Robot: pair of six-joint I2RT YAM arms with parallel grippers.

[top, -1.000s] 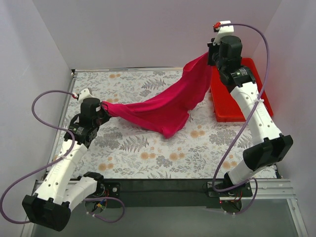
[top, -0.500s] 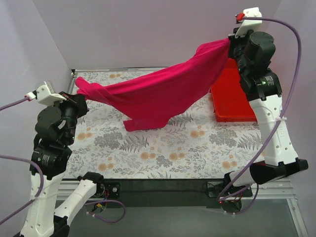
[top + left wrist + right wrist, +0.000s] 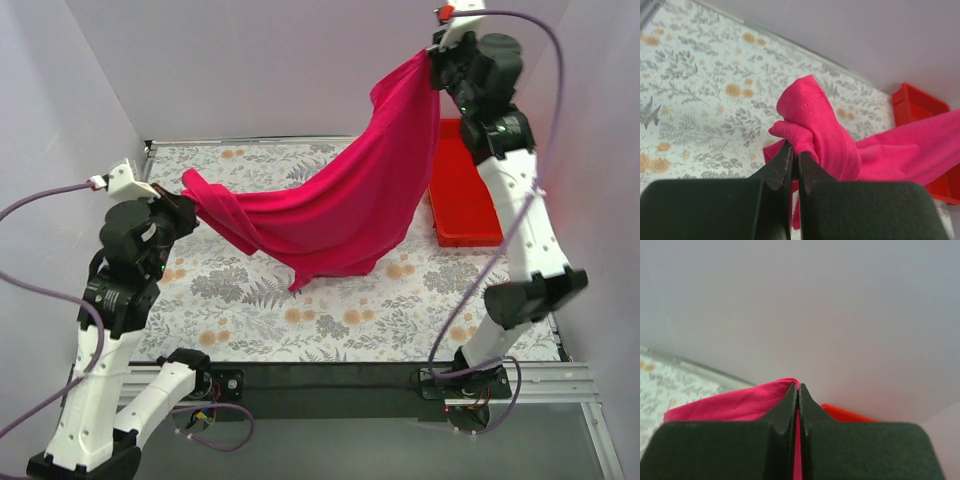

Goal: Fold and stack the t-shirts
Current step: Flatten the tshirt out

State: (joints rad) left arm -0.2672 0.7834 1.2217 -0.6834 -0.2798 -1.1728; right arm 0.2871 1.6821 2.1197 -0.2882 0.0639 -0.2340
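Observation:
A magenta-pink t-shirt (image 3: 345, 205) hangs in the air, stretched between my two grippers, its lowest fold near the floral table top. My left gripper (image 3: 186, 203) is shut on its left corner above the table's left side. In the left wrist view the fabric (image 3: 815, 127) bunches at the closed fingertips (image 3: 795, 152). My right gripper (image 3: 436, 58) is shut on the other corner, raised high at the back right. In the right wrist view a hemmed edge (image 3: 735, 402) is pinched between the fingers (image 3: 798, 390).
A rigid red bin (image 3: 462, 190) stands at the table's right side, partly behind the shirt and the right arm; it also shows in the left wrist view (image 3: 920, 107). The table has a floral cover (image 3: 400, 300). Grey walls enclose the table on three sides.
Both grippers have lifted the shirt off the table. The right gripper has moved up and a little toward the back wall. The left gripper has also moved up and slightly left.

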